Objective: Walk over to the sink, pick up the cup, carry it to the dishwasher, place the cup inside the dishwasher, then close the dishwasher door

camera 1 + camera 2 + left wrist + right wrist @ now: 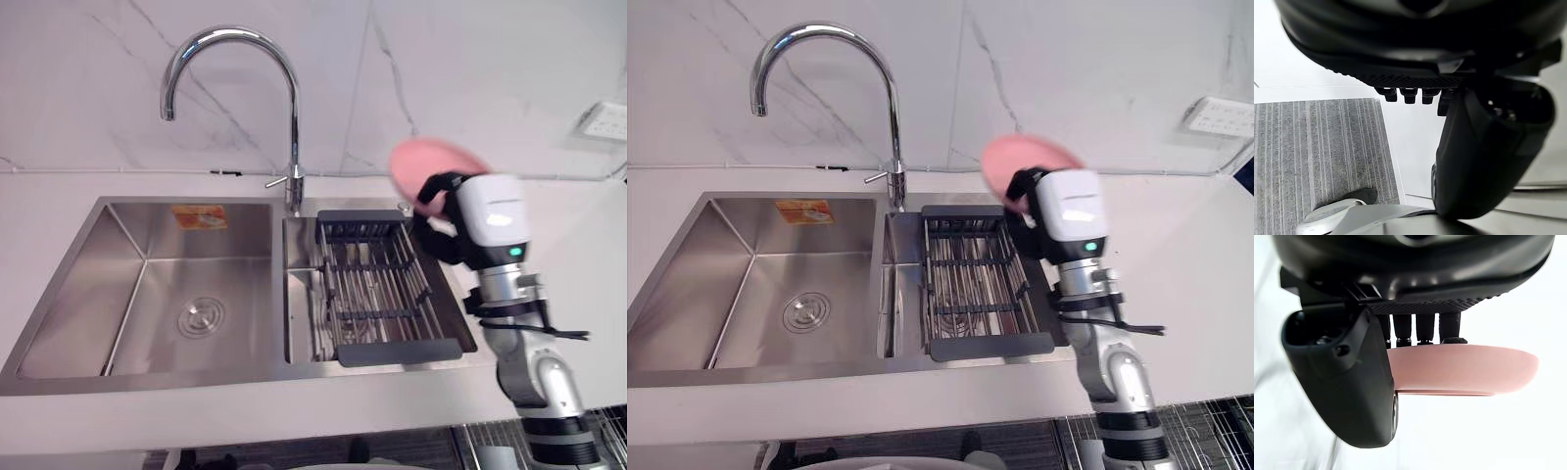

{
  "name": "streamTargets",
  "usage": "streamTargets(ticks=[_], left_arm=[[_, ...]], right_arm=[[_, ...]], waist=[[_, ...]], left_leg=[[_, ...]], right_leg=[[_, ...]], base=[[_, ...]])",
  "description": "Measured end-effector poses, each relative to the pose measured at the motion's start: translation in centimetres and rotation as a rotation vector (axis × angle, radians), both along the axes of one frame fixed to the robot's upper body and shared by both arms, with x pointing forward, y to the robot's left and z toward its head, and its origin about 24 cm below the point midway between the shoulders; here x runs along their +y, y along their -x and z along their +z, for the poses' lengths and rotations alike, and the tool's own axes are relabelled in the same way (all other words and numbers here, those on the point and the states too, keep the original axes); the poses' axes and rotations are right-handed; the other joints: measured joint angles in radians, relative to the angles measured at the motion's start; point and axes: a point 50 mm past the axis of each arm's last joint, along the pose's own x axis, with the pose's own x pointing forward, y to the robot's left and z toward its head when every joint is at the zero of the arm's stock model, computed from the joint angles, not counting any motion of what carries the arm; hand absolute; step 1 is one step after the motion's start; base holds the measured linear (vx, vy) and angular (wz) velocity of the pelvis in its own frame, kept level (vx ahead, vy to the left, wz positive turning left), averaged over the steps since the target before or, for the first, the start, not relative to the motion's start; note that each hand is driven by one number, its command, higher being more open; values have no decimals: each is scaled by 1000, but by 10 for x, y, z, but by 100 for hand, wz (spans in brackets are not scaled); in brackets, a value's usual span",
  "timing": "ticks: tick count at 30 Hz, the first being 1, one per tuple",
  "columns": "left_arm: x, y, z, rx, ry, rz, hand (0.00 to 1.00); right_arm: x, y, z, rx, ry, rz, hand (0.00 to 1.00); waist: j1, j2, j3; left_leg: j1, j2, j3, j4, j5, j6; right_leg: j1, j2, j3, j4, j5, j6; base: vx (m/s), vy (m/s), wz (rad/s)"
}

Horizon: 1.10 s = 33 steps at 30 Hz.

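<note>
Right hand (1347, 382) grips a pink dish (1469, 367) near the sink's (69, 274) rack (377, 294).

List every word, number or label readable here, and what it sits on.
Orange sticker on the sink's back wall: print too blurred to read.
White wall plate: no legible marking.
Pink dish in the right hand: plain, no text.
Nothing else bears text.

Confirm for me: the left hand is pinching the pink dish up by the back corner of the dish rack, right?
Not the left hand. The right hand pinches the pink dish up by the back corner of the dish rack; the right wrist view shows its thumb and fingers closed on it.
</note>
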Motion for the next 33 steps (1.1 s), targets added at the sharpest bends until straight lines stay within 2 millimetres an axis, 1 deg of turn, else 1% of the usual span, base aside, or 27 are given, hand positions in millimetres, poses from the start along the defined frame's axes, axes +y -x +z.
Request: streamTargets(ticks=[1,2,3,4,5,7,8,9,10,11,12,13,14,15,16,18,19,20,21,23,24,25,27,28,29,31,33], left_arm=[[-8,12,-2,19,9,2,100],[-11,18,-3,30,14,2,100],[-13,21,-3,34,18,7,100],[-15,22,-3,34,20,11,100],[-15,23,-4,38,23,9,100],[-15,23,-4,42,50,13,100],[-14,23,-4,41,57,14,100],[-11,21,-4,40,62,19,100],[-9,20,-4,45,70,36,100],[-10,23,-4,49,77,50,100],[-9,27,-4,51,85,97,100],[-10,29,-5,56,92,119,100],[-9,33,-5,64,98,143,100],[-7,34,-5,63,103,159,100],[-7,35,-5,64,102,163,100],[-2,34,-3,62,89,166,100],[3,33,-2,54,79,178,100],[10,31,0,41,61,198,100],[17,27,2,30,45,213,100],[21,16,3,-3,48,264,100],[23,14,3,-8,46,271,100],[26,11,4,-14,43,272,100],[28,8,5,-16,38,265,100],[28,7,5,-17,40,265,100],[27,6,5,-17,41,265,100],[24,5,3,-21,53,284,100],[20,4,3,-28,64,295,100]], right_arm=[[0,2,9,-41,58,26,0],[0,2,12,-50,82,41,0],[1,3,15,-61,104,54,0],[-3,4,22,-86,155,58,0],[-4,3,23,-85,165,56,0],[-11,2,24,-86,159,21,0],[-13,1,24,-83,152,11,0],[-14,0,19,-68,125,1,0],[-12,-2,12,-48,89,9,0],[-10,-4,9,-37,86,20,0],[-7,-5,4,-13,96,43,0],[-6,-6,2,-4,97,50,0],[-5,-7,1,5,98,53,0],[-7,-8,-1,13,96,48,0],[-7,-10,-2,18,95,45,0],[-11,-19,-4,39,86,30,0],[-12,-24,-4,46,82,26,0],[-12,-31,-4,54,78,27,0],[-12,-34,-5,62,76,27,0],[-15,-38,-14,131,83,11,0],[-17,-38,-18,161,82,5,0],[-20,-35,-24,186,78,-7,0],[-24,-32,-30,211,67,-16,0],[-27,-30,-34,234,50,-20,0],[-27,-30,-34,239,48,-21,0],[-34,-33,-48,304,34,-41,0],[-37,-35,-56,338,20,-56,0]], waist=[[-2,44,4],[0,53,4],[-6,56,3],[-11,58,9],[-10,58,10],[-18,52,13],[-22,44,17],[-24,53,19],[-22,55,40],[-14,54,42],[-6,57,43],[-6,56,42],[-6,56,42],[-6,48,38],[-4,43,34],[14,24,13],[23,15,4],[27,-3,-7],[31,-22,-16],[53,-18,-18],[55,-16,-19],[49,-16,-19],[43,-18,-18],[43,-18,-18],[43,-18,-18],[54,-17,-17],[66,-15,-15]], left_leg=[[-40,29,-27,147,-74,1],[-54,28,-65,186,-86,0],[-68,19,-99,203,-92,-3],[-86,-5,-128,202,-117,-2],[-87,-13,-132,202,-133,2],[-149,-49,-84,275,-177,33],[-164,-50,-59,290,-183,37],[-173,-39,-8,277,-163,73],[-156,-8,67,223,-122,93],[-143,4,106,193,-105,94],[-110,18,176,127,-68,95],[-95,22,204,97,-51,95],[-76,33,246,61,-27,95],[-72,44,284,45,-12,93],[-73,49,302,42,-7,91],[-98,76,375,50,4,77],[-113,90,409,54,11,66],[-144,107,440,68,23,54],[-170,118,454,87,31,44],[-179,158,412,85,64,14],[-174,173,399,75,72,0],[-172,190,388,58,88,-26],[-173,202,377,31,118,-50],[-174,199,364,3,149,-59],[-175,198,360,-3,156,-59],[-176,182,322,-57,207,-66],[-183,177,305,-66,222,-68]], right_leg=[[-33,37,58,46,-28,-7],[-52,46,93,64,-30,-7],[-78,49,121,78,-30,-6],[-147,54,200,111,-15,5],[-170,57,232,114,1,10],[-245,56,331,92,44,31],[-257,55,341,80,39,23],[-267,47,304,59,-13,-61],[-308,34,166,127,-62,-98],[-335,20,84,199,-66,-108],[-357,-14,-54,358,-92,-142],[-353,-35,-102,437,-111,-157],[-318,-72,-161,558,-170,-164],[-265,-106,-184,625,-226,-163],[-236,-125,-194,646,-243,-160],[-143,-180,-227,647,-251,-161],[-114,-197,-242,605,-248,-164],[-82,-214,-265,507,-214,-164],[-66,-210,-259,415,-166,-137],[-24,-135,-264,273,-161,-122],[-8,-109,-261,233,-155,-108],[12,-79,-257,186,-143,-73],[21,-48,-256,142,-136,-41],[24,-38,-267,119,-136,-25],[25,-36,-271,114,-136,-25],[44,-24,-302,80,-141,-11],[51,-23,-315,69,-150,1]], base=[[-132,94,-104],[-124,115,-114],[-93,127,-129],[-104,135,-126],[-184,202,-155],[-237,228,-133],[-234,232,-128],[-253,190,-138],[-255,171,-155],[-257,146,-174],[-173,114,-143],[-185,112,-151],[-176,47,-114],[-156,11,-106],[-136,-56,-101],[-103,-109,-109],[-126,-202,-122],[-130,-239,-115],[-122,-314,-97],[-122,-356,-90],[-138,-328,-69],[-117,-307,-27],[-97,-286,-6],[-59,-169,7],[-65,-151,19],[-74,-121,35],[-84,-73,35]])
